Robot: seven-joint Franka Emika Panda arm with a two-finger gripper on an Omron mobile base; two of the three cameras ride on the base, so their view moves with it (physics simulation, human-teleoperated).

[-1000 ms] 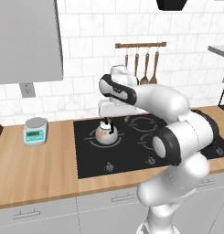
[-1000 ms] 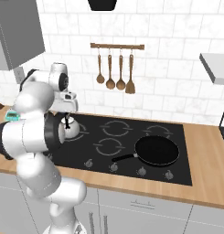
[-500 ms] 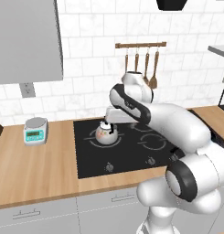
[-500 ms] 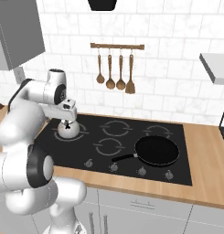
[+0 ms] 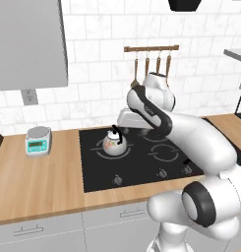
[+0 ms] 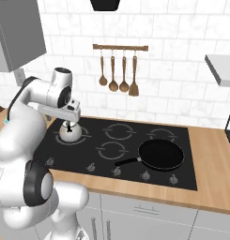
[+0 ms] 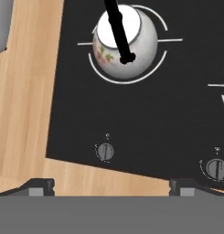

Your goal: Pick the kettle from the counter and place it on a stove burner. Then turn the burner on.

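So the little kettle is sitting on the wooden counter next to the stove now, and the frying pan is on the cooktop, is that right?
Not quite. The kettle sits on the black cooktop, inside a grey burner ring, not on the wooden counter; the hand view shows it best. The frying pan is indeed on the cooktop.

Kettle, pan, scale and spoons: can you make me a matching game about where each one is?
Things:
1. kettle
2. pan
3. scale
4. spoons

Places:
a. hanging on the wall rail
b. on the wooden counter
c. on the cooktop's front right ring
d. on the cooktop's back left ring

Pairs: 1-d, 2-c, 3-b, 4-a
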